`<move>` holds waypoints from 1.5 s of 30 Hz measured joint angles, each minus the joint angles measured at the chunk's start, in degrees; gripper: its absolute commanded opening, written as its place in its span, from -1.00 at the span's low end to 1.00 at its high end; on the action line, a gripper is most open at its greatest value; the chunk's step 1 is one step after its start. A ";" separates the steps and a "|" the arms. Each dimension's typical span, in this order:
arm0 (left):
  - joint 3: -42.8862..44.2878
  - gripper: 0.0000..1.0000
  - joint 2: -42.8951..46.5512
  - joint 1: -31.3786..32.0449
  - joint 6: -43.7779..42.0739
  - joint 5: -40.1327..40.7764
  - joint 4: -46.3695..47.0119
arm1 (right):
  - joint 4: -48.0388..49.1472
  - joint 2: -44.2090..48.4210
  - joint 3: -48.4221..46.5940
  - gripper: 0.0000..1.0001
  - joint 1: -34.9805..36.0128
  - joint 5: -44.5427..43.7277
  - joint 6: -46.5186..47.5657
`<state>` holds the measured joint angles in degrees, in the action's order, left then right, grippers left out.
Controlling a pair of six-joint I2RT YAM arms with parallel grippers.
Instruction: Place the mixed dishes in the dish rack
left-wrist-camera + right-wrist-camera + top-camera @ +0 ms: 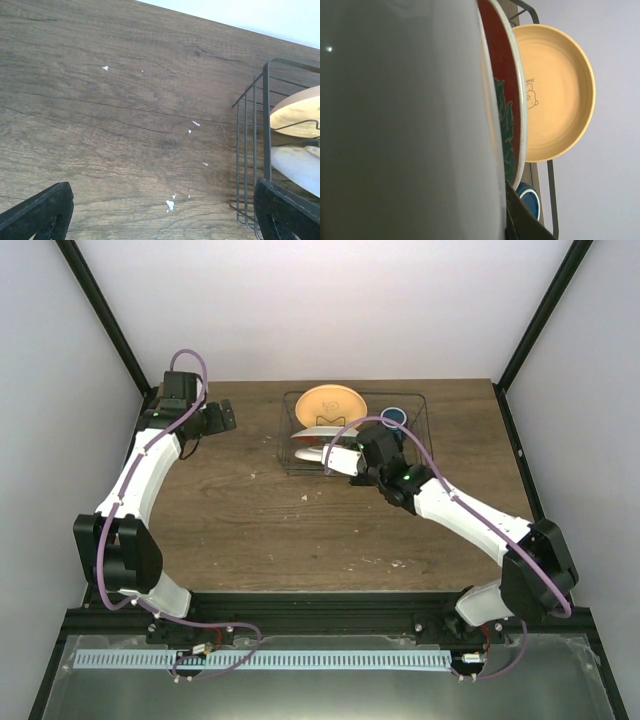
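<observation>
The grey wire dish rack (420, 440) stands at the back middle of the table. The orange-yellow plate (330, 405) stands upright in it, and the dark blue mug (394, 417) sits in its right part. My right gripper (352, 462) is shut on the rim of the small cream-white bowl (335, 457), held on edge at the rack's front. In the right wrist view the bowl (405, 120) fills the left, with the red-and-teal floral plate (509, 100), the orange plate (555, 95) and the mug (530, 200) behind it. My left gripper (224, 418) is open and empty, left of the rack.
In the left wrist view the rack's left wall (250, 150) is at the right, with the orange plate (300, 117) and the bowl (300, 167) behind its wires. Bare wood with small white specks (170, 204) lies under the left gripper (165, 220).
</observation>
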<state>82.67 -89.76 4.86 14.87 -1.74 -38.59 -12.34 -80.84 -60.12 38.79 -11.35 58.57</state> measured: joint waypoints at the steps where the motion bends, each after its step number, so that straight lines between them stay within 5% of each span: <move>1: 0.00 1.00 0.00 0.00 0.00 -0.02 0.00 | 0.22 -0.26 0.07 -0.99 0.02 -0.22 0.22; 16: -0.02 1.00 -0.02 0.00 -0.11 -0.07 0.00 | 0.09 -5.70 -1.14 -0.98 0.46 2.34 -1.70; 24: -0.02 1.00 -0.04 -0.02 -0.13 -0.74 -0.02 | -0.02 -7.23 -1.99 -0.64 0.46 2.40 -2.84; 32: -0.02 0.99 -0.24 -0.07 -0.35 -1.49 -0.02 | 1.16 -10.25 -3.41 -0.55 0.42 0.37 -3.69; 45: -0.02 1.00 -1.68 -0.17 -1.07 -2.43 -0.04 | 0.46 -13.33 -5.33 0.30 0.42 -0.50 -6.38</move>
<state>82.65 -91.44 4.69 13.80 -4.16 -38.63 -11.88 -94.17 -65.45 39.20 -11.86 52.18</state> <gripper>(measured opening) 0.997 0.566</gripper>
